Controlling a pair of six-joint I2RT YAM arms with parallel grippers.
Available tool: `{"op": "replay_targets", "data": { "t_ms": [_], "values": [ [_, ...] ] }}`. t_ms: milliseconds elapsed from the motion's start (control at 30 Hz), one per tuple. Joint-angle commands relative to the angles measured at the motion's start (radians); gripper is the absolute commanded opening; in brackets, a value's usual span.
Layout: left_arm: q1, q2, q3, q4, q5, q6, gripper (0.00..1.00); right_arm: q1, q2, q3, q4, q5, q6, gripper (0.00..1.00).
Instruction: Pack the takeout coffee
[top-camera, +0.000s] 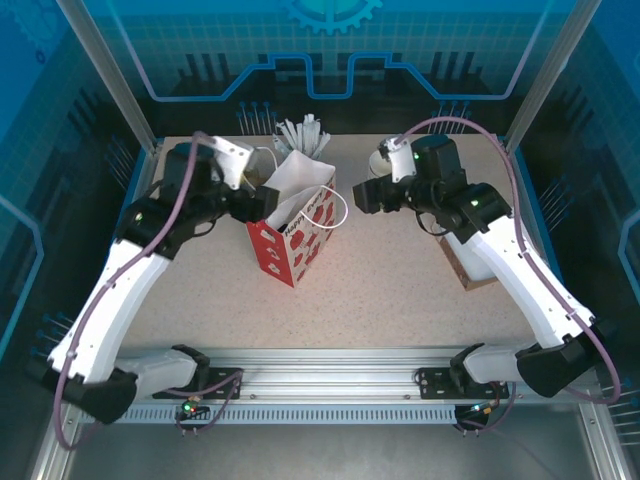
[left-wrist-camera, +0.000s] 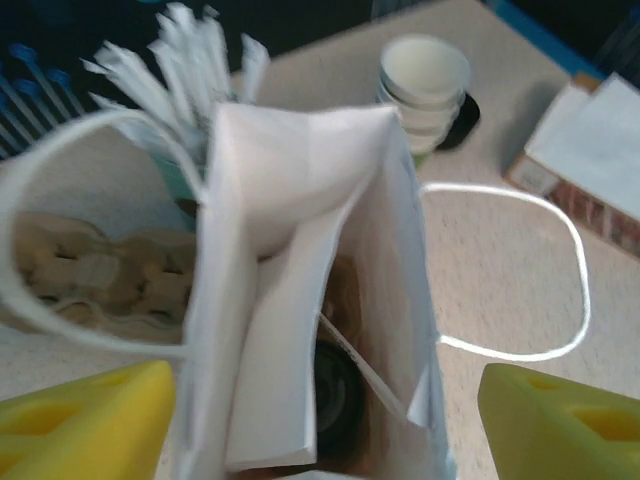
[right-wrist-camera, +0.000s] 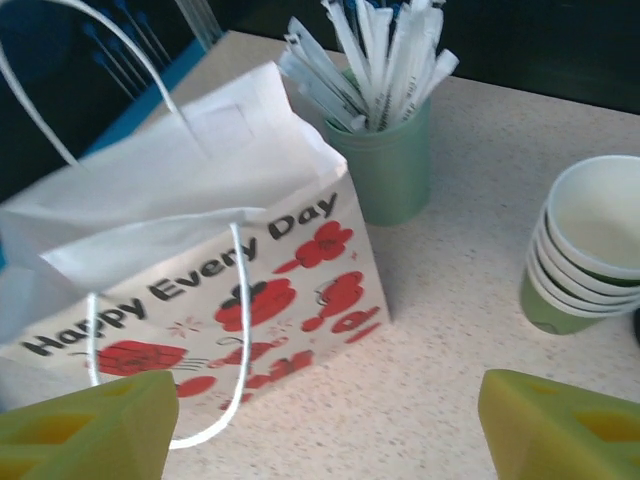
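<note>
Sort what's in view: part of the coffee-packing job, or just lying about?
Job: takeout coffee, sitting down inside the paper bag.
Lying about: stack of cups, cup of sticks, cardboard tray, box.

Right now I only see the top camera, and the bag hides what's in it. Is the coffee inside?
Observer: The left wrist view looks down into the paper bag. A round black lid sits deep inside, which looks like the takeout coffee.
Operator: Is the left end effector grabbing it?
Observer: No. The left end effector is open, with its yellow fingers wide apart on either side of the bag's mouth.
Operator: And the other one?
Observer: In the right wrist view, the right end effector is open with nothing between its fingers.
</note>
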Motion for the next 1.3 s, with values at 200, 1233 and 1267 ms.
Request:
{"op": "replay_targets", "data": {
  "t_ms": [200,1233,1267],
  "values": [
    [0.097,-0.279,-0.425,0.441,-0.471,-0.149,0.99,0.008,-0.007,-0.063,0.028,0.425,-0.096,1.00],
    [0.385,0.150,-0.935,1.178,-0.392,-0.156,0.99,-0.232,0.147,-0.661,0.780,0.650,-0.100,1.00],
    [0.386,0.154,-0.936,1.182,-0.376,-0.153,0.99,-0.227,0.160,-0.671,0.804,0.646,-0.119,1.00]
  ]
}}
